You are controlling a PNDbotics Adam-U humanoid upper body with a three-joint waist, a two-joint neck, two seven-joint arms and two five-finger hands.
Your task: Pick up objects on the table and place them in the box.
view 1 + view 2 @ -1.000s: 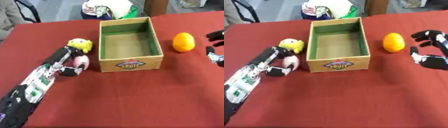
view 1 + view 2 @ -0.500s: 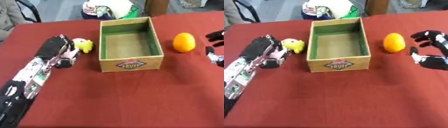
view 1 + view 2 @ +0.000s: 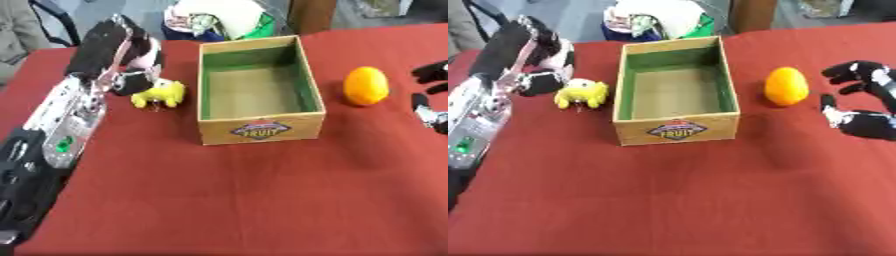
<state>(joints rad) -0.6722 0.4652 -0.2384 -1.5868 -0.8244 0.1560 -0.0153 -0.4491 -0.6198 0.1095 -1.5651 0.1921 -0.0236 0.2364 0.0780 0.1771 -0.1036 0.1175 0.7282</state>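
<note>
The box (open-topped) is unobstructed above; yellow toy and orange flank its sides.

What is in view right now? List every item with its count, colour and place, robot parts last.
box: one, tan cardboard with green inside, table centre, nothing visible inside.
yellow toy: one, yellow, on the table left of the box.
orange fruit: one, orange, right of the box.
pink and white thing: one, held in the left hand.
bundle: one, white and green, beyond the table's far edge.
table: one, red cloth.
left hand: black, raised above the yellow toy.
right hand: black, open, right edge.
</note>
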